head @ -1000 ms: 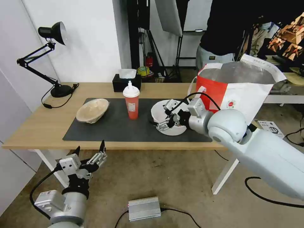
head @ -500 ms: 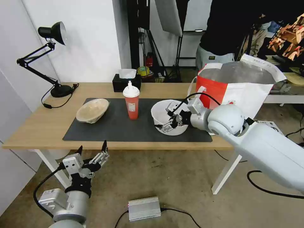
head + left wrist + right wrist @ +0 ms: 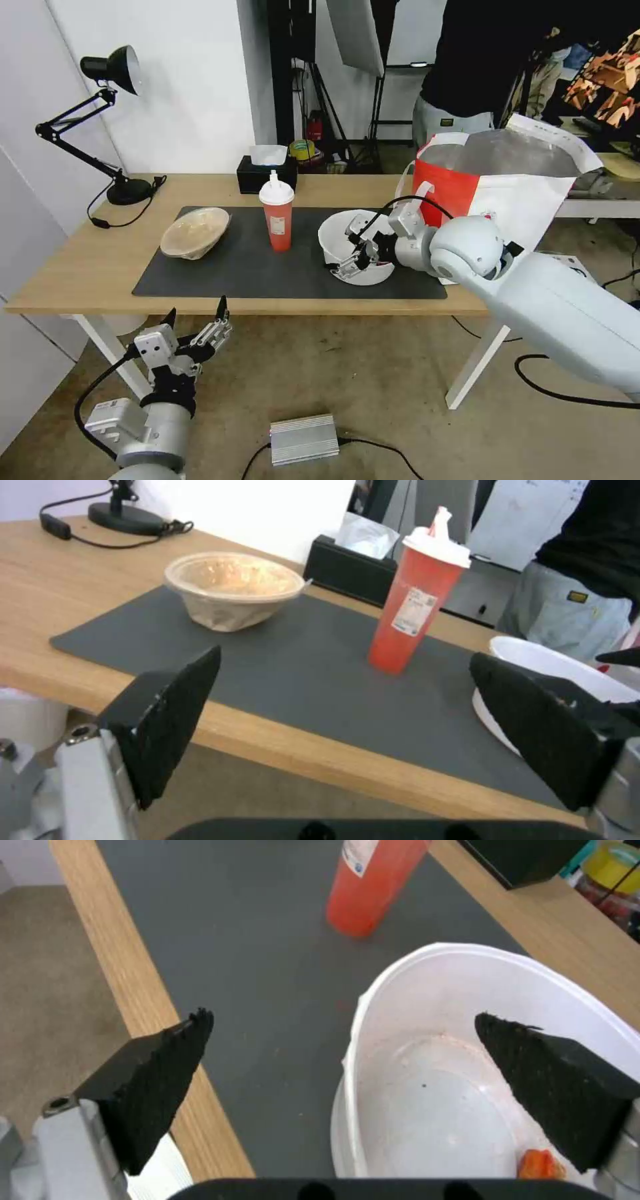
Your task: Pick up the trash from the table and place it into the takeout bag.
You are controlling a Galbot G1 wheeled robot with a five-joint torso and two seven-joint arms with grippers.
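Right gripper (image 3: 348, 255) now straddling bowl (image 3: 333, 241) rim

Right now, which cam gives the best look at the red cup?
Left wrist view: the red cup stands whole and close on the grey mat, domed lid and label visible. The head view shows it whole but farther off. The right wrist view cuts off its top, beyond the white bowl.

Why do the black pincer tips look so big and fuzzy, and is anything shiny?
In the right wrist view the open right pincer sits close to the lens, so its black fingertips blur; likewise the open left pincer in the left wrist view. In the head view the white takeout bag's silvery lining shines.
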